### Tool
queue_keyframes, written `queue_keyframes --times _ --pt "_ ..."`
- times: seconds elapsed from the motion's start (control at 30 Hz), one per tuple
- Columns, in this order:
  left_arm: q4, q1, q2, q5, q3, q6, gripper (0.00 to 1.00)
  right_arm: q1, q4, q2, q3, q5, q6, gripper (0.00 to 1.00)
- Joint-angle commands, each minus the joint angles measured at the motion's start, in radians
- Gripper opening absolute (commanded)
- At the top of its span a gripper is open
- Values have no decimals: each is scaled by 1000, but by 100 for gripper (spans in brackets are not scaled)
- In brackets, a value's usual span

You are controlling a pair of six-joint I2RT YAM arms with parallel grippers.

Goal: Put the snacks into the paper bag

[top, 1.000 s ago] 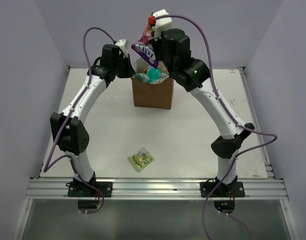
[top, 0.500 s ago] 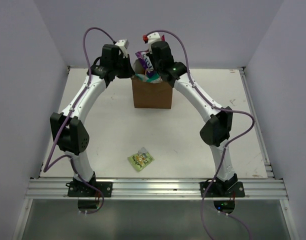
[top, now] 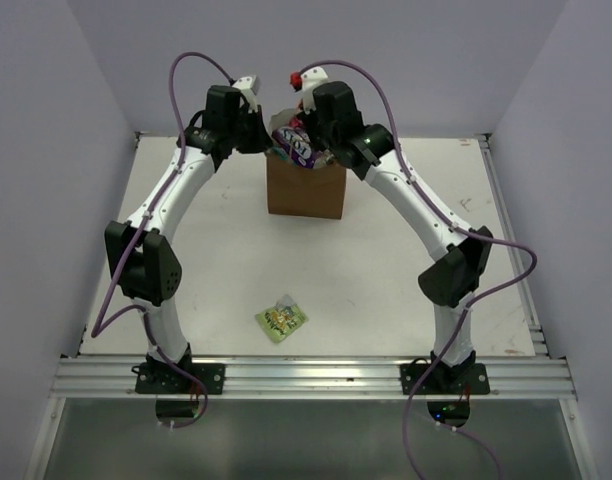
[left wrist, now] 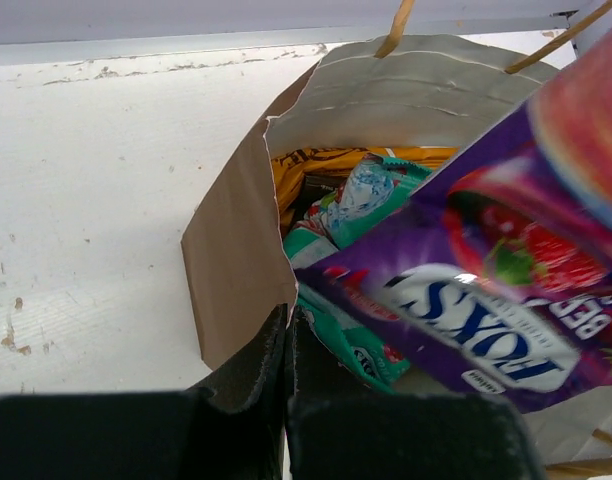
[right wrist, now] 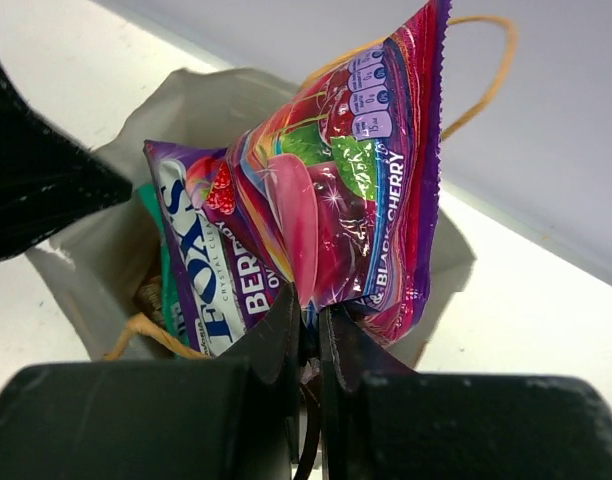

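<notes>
The paper bag (top: 306,190) stands upright at the back of the table. My left gripper (left wrist: 288,325) is shut on the bag's left rim (left wrist: 231,270), holding the mouth wide. The purple candy packet (right wrist: 316,200) hangs tilted over the mouth, pinched by my shut right gripper (right wrist: 312,310). From above, the packet (top: 294,146) sits at the bag's top between both wrists. Inside the bag lie a teal packet (left wrist: 356,200) and an orange chip bag (left wrist: 316,165). A small green packet (top: 281,319) lies on the table near the front.
The bag's thin looped handles (right wrist: 486,60) stick up beside the purple packet. Grey walls close in the white table (top: 216,260) at the back and on both sides. A metal rail (top: 306,375) runs along the near edge by the arm bases.
My right arm has brought the purple candy packet down from high above the bag to its mouth. The left gripper has kept its hold on the rim, and the green packet has not moved.
</notes>
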Motion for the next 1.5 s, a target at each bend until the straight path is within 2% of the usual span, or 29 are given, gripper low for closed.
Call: queue_keyframes --times 0.0,0.2,0.23,0.27,0.3,0.4,0.47,0.6,0.7,0.77,0.83,0.87,0.9,0.97,1.0,1.1,1.47 --pt "46 1 -6 17 45 -9 0 2 -48 59 58 -147 52 0" --pt "50 -1 -22 12 33 -8 0 6 -79 167 79 -263 105 2" --pt "50 1 -25 9 32 -5 0 4 -83 177 81 -268 105 15" --pt "53 1 -26 6 27 -5 0 4 -85 176 78 -265 105 73" --pt "53 1 -29 5 25 -3 0 4 -82 171 76 -255 105 84" --pt "55 1 -28 9 22 -3 0 4 -62 124 107 -200 69 89" --pt "60 1 -25 15 24 -8 0 4 -51 75 170 -154 43 96" --pt "60 1 -16 29 28 -17 0 15 -53 -48 269 -131 12 99" --pt "63 1 -8 29 30 -20 0 44 -86 -175 207 -152 1 99" --pt "63 1 -3 29 33 -26 0 70 -126 -235 71 -177 7 99" --pt "63 -1 3 26 36 -31 0 90 -153 -318 -170 -244 35 99" --pt "61 -1 4 26 38 -35 0 116 -142 -345 -268 -267 56 98" --pt "61 -1 4 22 39 -35 0 130 -95 -402 -462 -303 70 98" --pt "58 -6 1 12 39 -37 0 171 -4 -436 -630 -327 127 97" --pt "55 -7 0 5 38 -35 0 183 22 -445 -758 -361 148 97" --pt "47 -15 -15 -9 19 -42 0 239 71 -432 -893 -389 184 95" --pt "70 -44 -92 -32 -105 -65 0 378 180 -306 -1004 -452 220 94"
